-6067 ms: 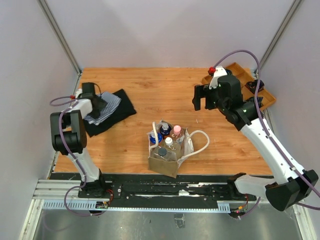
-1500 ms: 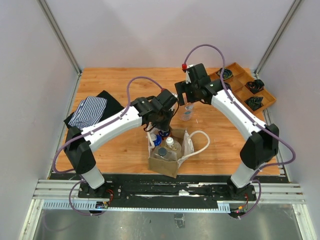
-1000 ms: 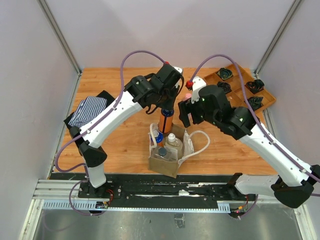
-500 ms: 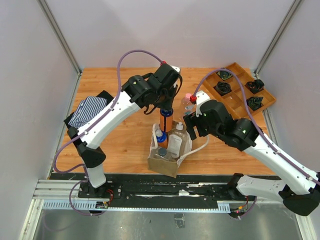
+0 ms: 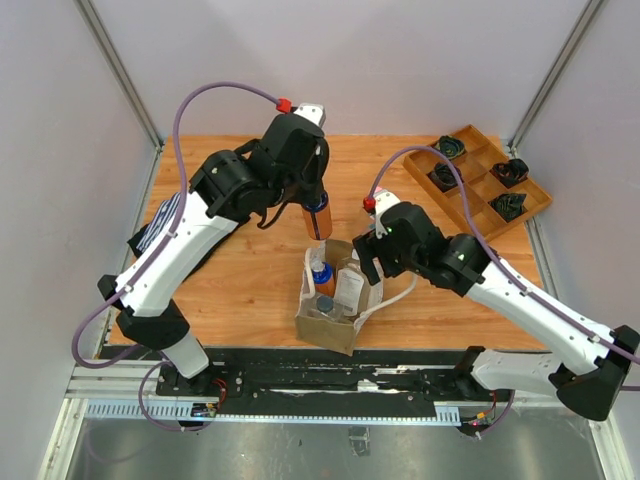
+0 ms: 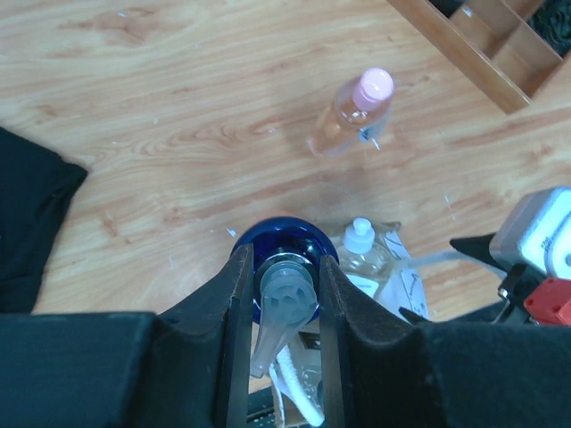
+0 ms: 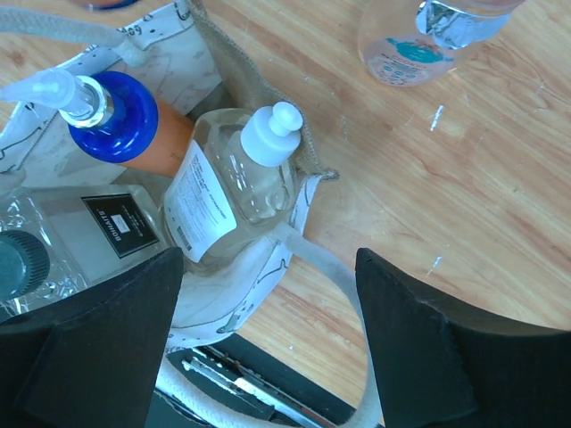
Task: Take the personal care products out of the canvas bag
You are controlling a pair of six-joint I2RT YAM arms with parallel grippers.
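Lifting an orange-brown bottle (image 5: 319,221) clear of the canvas bag (image 5: 330,325)

Compared with half a second ago, the left gripper (image 6: 284,276) has carried this bottle up and back. It hung just over the bag's mouth then; now its base is right at the bag's back rim. The fingers are clamped on either side of the pump neck, over the blue cap. The right gripper (image 7: 268,267) has slid from beside the bag to above its right edge. Its jaws stand wide apart and hold nothing.

Three bottles remain inside the bag. A second blue-capped bottle (image 7: 116,116) is at the back and a white-capped clear bottle (image 7: 241,178) leans beside it. A dark-capped bottle (image 7: 80,223) with a black label is at the front.

The pink-capped bottle (image 6: 351,111) is on the table beyond the bag. The top view hides it behind the right arm, and the right wrist view cuts it off at the frame's top edge. In the left wrist view the held bottle's body is hidden under its own cap. The bag's white handle (image 7: 330,267) runs out of sight under the right fingers. Folded clothing (image 5: 160,228) is partly covered by the left arm.
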